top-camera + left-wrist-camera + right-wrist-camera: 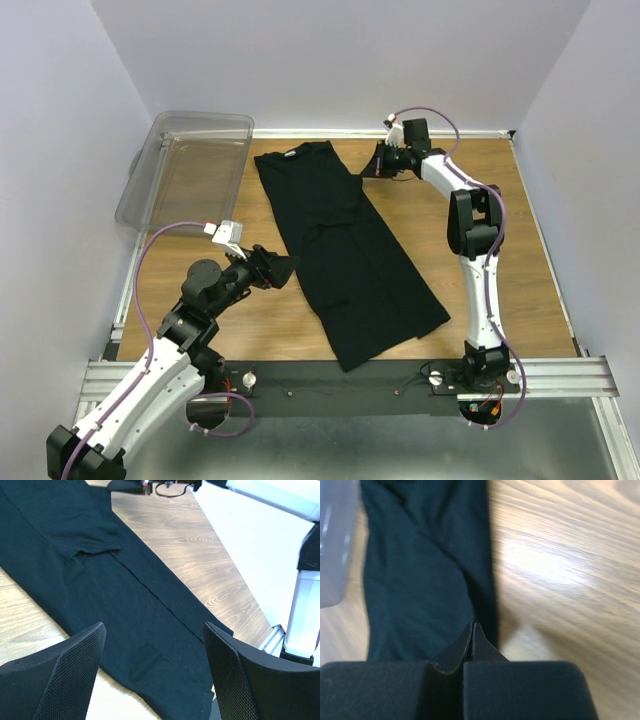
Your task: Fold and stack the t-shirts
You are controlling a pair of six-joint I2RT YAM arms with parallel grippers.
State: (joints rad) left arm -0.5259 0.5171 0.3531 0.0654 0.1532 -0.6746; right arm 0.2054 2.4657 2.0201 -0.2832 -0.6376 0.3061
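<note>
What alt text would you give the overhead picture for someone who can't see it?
A black t-shirt, folded lengthwise, lies diagonally on a wooden table. The robot's right hand is closed at the shirt's right edge, and the left hand is open beside its left edge. A clear plastic bin sits at the far left corner.

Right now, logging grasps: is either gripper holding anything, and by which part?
Right gripper is shut, apparently pinching the t-shirt at its right edge; left gripper holds nothing.
</note>
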